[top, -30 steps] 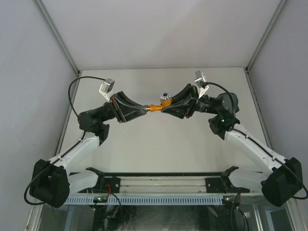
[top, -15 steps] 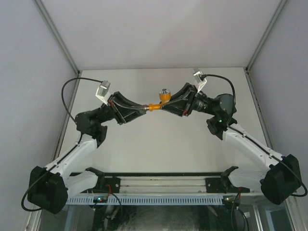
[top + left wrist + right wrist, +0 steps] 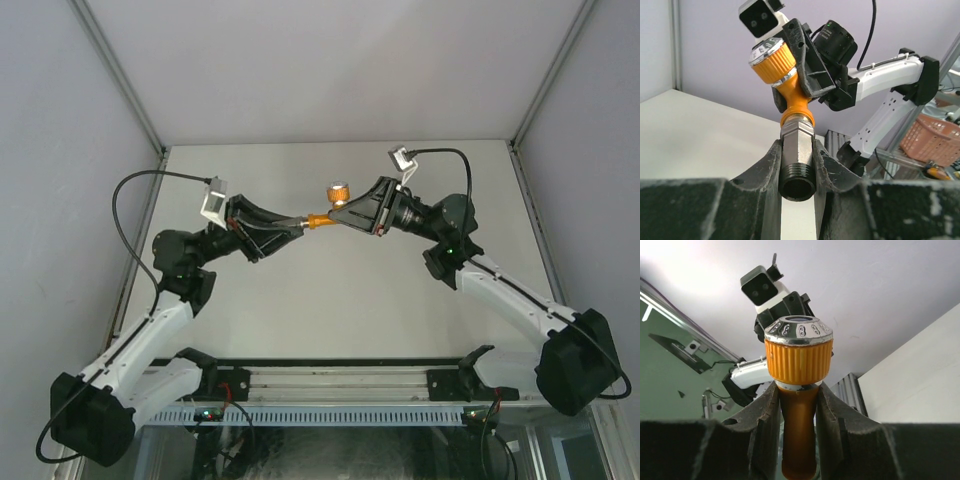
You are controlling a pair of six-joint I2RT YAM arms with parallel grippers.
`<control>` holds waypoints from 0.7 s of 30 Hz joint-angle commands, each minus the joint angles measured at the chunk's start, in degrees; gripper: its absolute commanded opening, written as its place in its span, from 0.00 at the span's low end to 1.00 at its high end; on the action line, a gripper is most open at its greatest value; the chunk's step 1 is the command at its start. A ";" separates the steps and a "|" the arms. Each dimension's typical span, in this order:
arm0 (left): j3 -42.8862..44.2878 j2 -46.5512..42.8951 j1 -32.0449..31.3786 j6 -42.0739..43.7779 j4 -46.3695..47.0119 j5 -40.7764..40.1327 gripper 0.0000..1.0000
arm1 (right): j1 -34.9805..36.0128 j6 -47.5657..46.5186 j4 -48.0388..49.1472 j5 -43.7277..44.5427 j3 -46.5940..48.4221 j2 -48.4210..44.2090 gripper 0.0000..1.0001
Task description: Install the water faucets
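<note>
The orange-yellow faucet [image 3: 330, 207] hangs in the air above the middle of the table, between both arms. Its ribbed round knob [image 3: 798, 354] has a silver rim. My right gripper [image 3: 345, 213] is shut on the faucet body [image 3: 798, 425] just below the knob. My left gripper [image 3: 296, 224] is shut on the grey metal pipe fitting [image 3: 797, 159], whose far end meets the faucet's orange neck [image 3: 796, 104]. The fitting's open threaded end faces the left wrist camera. The faucet's spout is hidden.
The white table top [image 3: 330, 290] lies below both grippers. Grey walls stand at the back and sides. A black rail [image 3: 335, 375] runs along the near edge between the arm bases. An orange basket [image 3: 932, 142] sits beyond the table in the left wrist view.
Both grippers have tilted, carrying the joined faucet and fitting. The right wrist has rolled, so the knob's side now shows instead of its blue centre. The left elbow swung left.
</note>
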 commanded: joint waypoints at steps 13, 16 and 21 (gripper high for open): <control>1.47 -5.26 -2.43 23.08 -4.65 0.70 0.02 | 0.52 20.73 8.05 -3.58 -1.34 6.80 0.00; 3.25 -5.99 -2.95 29.10 -11.33 -0.31 0.05 | 0.51 22.96 8.75 -4.09 -1.42 7.45 0.00; 4.93 -9.05 -4.78 43.21 -24.90 -6.00 0.09 | 0.42 23.03 6.00 -3.56 -1.47 6.70 0.00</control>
